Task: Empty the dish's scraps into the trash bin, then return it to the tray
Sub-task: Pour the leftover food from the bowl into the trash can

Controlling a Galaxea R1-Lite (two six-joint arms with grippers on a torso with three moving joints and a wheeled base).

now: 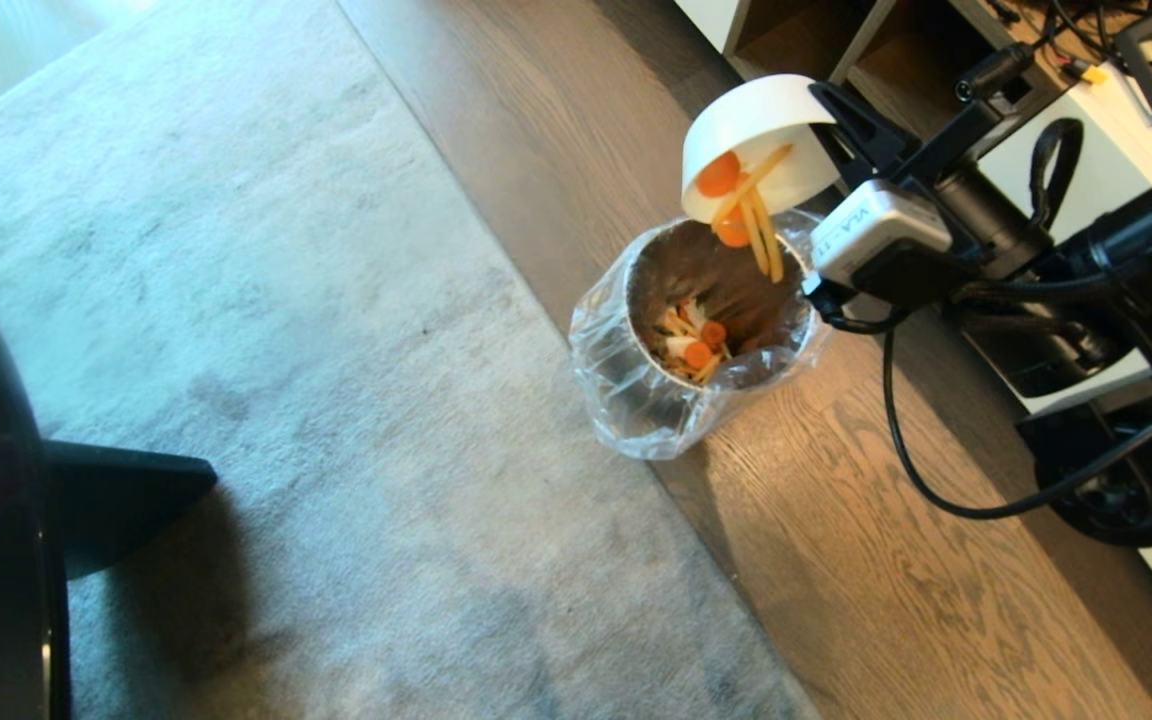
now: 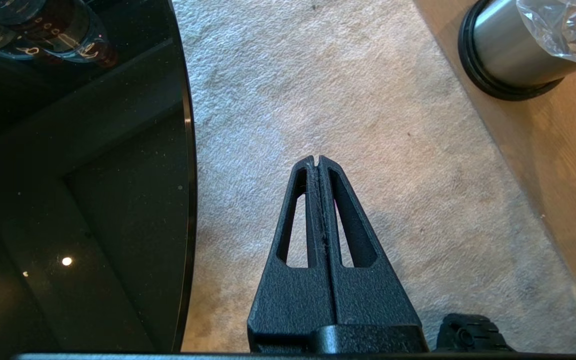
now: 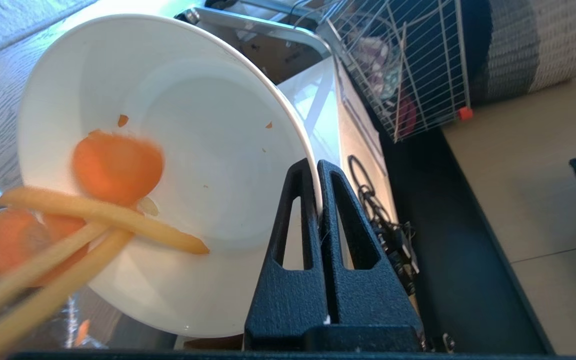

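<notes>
While the right gripper (image 3: pixel 318 167) pinches the rim of the dish (image 1: pixel 751 125) between nearly closed fingers, it is tipped above the trash bin (image 1: pixel 636 390), scraps (image 1: pixel 748 215) sliding out. Glossy, rigid and probably slippery, it wants this firm rim hold. The bin stands on wood floor (image 1: pixel 886 520) beside carpet (image 1: pixel 286 350); the left gripper (image 2: pixel 318 161) hangs closed and empty.

Your right gripper (image 3: pixel 318 167) reaches in from the right of the head view, its wrist rolled over sideways, and its jaws are clamped tight on the rim of the dish (image 1: pixel 751 135), one finger inside the wall and one outside. Your left gripper (image 2: pixel 317 161) hangs idle (well off to the side), pointing nearly level, its jaws pressed together with nothing between them.
</notes>
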